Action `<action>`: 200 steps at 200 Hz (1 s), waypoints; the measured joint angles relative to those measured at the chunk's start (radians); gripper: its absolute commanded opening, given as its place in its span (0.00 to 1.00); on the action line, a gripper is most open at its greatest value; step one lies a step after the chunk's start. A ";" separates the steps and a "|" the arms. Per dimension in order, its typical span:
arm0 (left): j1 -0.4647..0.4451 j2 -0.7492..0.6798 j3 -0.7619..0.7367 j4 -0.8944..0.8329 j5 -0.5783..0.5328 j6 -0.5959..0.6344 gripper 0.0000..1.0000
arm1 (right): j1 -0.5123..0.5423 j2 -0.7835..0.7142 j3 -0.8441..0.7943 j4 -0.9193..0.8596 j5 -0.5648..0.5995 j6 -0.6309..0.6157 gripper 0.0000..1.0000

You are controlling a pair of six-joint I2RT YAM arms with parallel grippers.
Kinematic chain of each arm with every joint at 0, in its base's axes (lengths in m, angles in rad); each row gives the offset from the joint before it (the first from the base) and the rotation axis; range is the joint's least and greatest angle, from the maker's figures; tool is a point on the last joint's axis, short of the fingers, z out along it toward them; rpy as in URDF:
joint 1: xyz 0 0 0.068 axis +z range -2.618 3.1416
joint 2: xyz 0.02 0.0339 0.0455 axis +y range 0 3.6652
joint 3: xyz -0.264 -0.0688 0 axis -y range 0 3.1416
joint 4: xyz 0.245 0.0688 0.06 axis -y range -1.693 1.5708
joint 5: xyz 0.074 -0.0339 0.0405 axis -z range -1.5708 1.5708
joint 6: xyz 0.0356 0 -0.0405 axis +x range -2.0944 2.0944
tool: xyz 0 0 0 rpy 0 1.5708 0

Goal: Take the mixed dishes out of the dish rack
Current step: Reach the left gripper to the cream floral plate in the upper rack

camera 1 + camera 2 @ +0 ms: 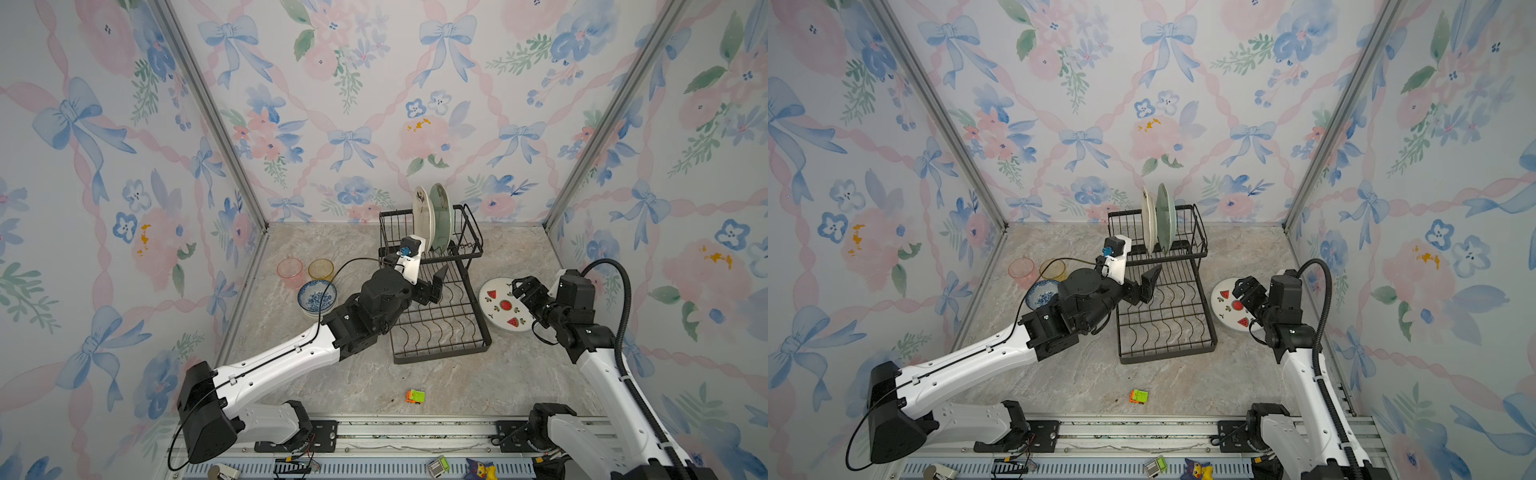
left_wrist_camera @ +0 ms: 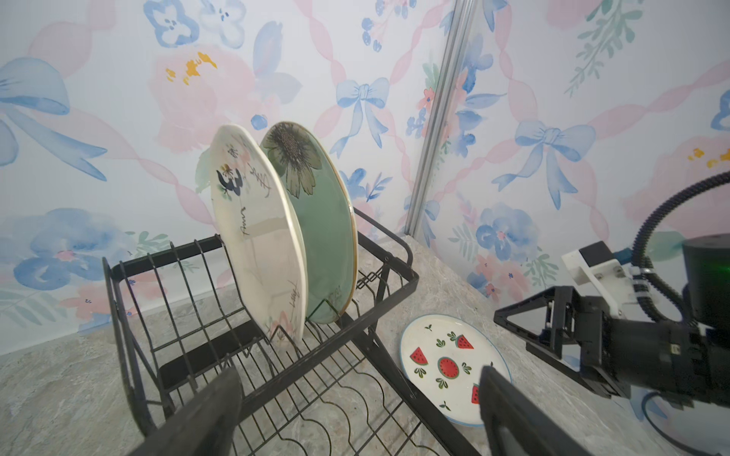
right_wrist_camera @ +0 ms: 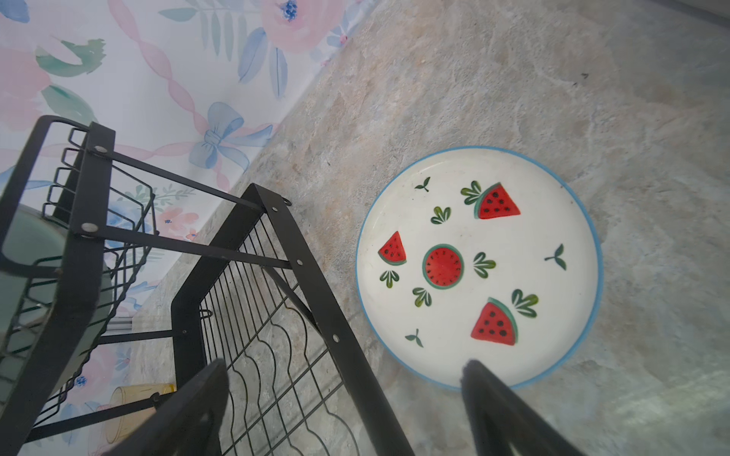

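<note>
Two plates stand upright in the raised upper basket of the black wire two-tier dish rack (image 1: 473,249): a cream plate with fine floral drawing (image 2: 256,237) and, just beside it, a pale green plate with a dark flower (image 2: 324,221). The white plate with red watermelon slices (image 3: 478,264) lies flat on the marble-patterned desk (image 1: 353,382), just beside the rack. Your left claw (image 2: 359,375) is spread wide and holds nothing. It hangs over the flat lower tray, aimed up at the cream plate, with the arm bent sharply at the elbow, out to the left of its base. I judge the step in hand to be taking that plate. Take it by the rim on the side away from the green plate, then lift straight up out of its slot, since the two rims stand very close. Your right claw (image 3: 345,367) is likewise wide open and empty, poised over the watermelon plate with its arm bent at the elbow; hold it clear.
</note>
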 measured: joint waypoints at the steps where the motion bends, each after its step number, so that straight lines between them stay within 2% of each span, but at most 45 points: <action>1: 0.002 0.001 0.002 -0.002 0.001 0.000 0.83 | 0.000 -0.001 0.000 0.000 0.000 0.000 0.94; 40: 0.068 0.067 0.079 -0.031 0.073 -0.051 0.66 | 0.000 -0.049 -0.003 -0.038 0.005 -0.040 0.94; 84: 0.100 0.145 0.123 -0.034 0.105 -0.056 0.56 | 0.000 -0.084 -0.029 -0.068 0.005 -0.079 0.94; 99: 0.107 0.171 0.147 -0.033 0.104 -0.055 0.54 | 0.000 -0.090 -0.030 -0.077 0.005 -0.085 0.94; 137: 0.109 0.218 0.193 -0.030 0.072 -0.037 0.38 | 0.000 -0.093 -0.030 -0.103 0.004 -0.097 0.94; 200: 0.125 0.298 0.241 -0.017 0.024 -0.017 0.36 | -0.007 -0.111 -0.029 -0.130 0.000 -0.102 0.95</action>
